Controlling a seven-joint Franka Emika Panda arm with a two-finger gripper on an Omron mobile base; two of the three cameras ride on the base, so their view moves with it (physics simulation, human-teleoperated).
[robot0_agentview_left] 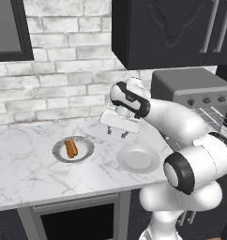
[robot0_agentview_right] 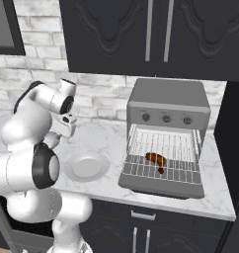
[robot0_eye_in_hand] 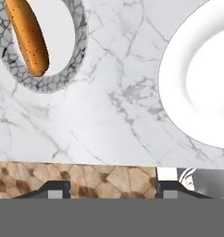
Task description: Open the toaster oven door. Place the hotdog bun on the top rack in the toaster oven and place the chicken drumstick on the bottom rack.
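Observation:
The toaster oven (robot0_agentview_right: 168, 99) stands at the right of the counter, and its door (robot0_agentview_right: 158, 189) is folded down flat. The reddish-brown chicken drumstick (robot0_agentview_right: 156, 158) lies on the low wire rack at the oven's open front. To the left, the orange-tan hotdog bun (robot0_agentview_left: 71, 148) (robot0_eye_in_hand: 27, 34) rests on a marble-patterned plate (robot0_agentview_left: 88, 149) (robot0_eye_in_hand: 63, 76). My gripper (robot0_agentview_left: 117, 133) (robot0_eye_in_hand: 114, 190) hangs open above the counter, between that plate and the white plate. Nothing is between its fingers.
A bare white plate (robot0_agentview_left: 138, 158) (robot0_agentview_right: 86, 165) (robot0_eye_in_hand: 202, 83) sits just right of the gripper, near the counter's front edge. Black wall cabinets (robot0_agentview_right: 156, 34) hang over the oven. The brick wall (robot0_agentview_left: 64, 70) closes off the back of the counter.

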